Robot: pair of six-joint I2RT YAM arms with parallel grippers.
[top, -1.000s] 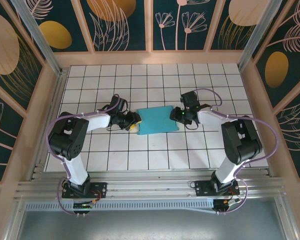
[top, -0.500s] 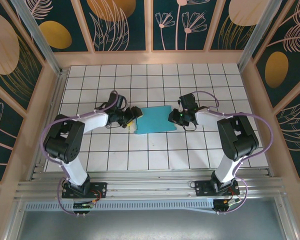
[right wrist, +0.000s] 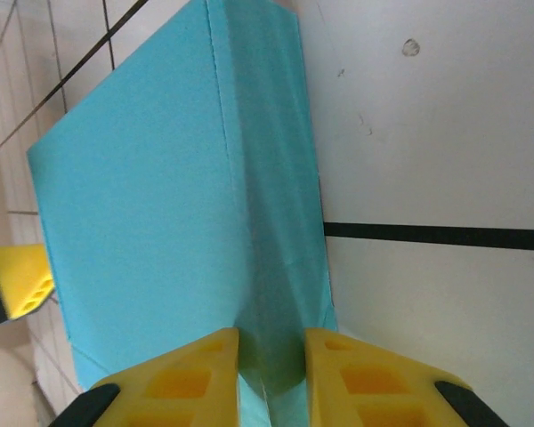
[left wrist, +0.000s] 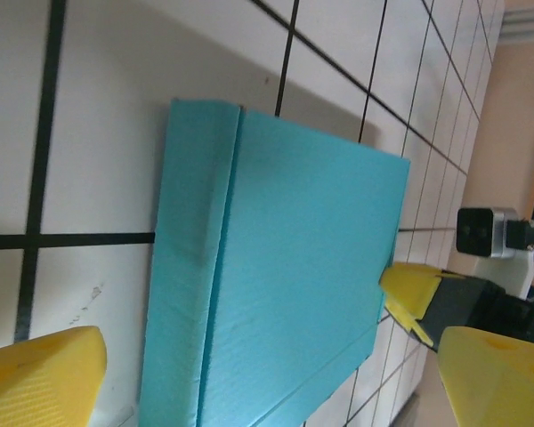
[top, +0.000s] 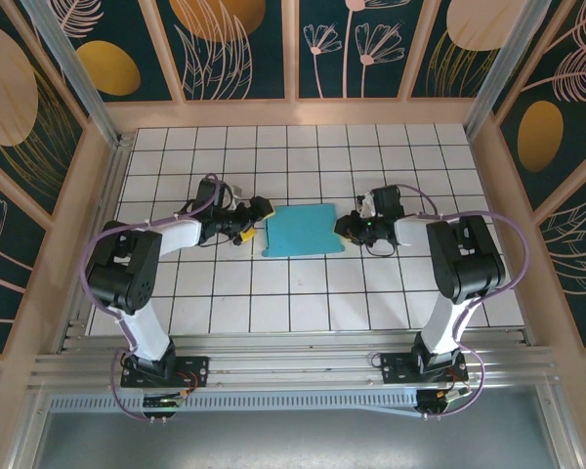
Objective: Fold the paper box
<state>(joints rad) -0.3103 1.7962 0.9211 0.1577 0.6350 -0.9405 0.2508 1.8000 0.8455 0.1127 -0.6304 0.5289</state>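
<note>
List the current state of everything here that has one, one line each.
paper box: folded flat, teal side up, lying on the tiled table.
left fingers: spread wide open, holding nothing.
right fingers: closing around the creased edge strip of the paper box.

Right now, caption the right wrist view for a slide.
Right end effector closing around the creased edge of the teal paper box.
</note>
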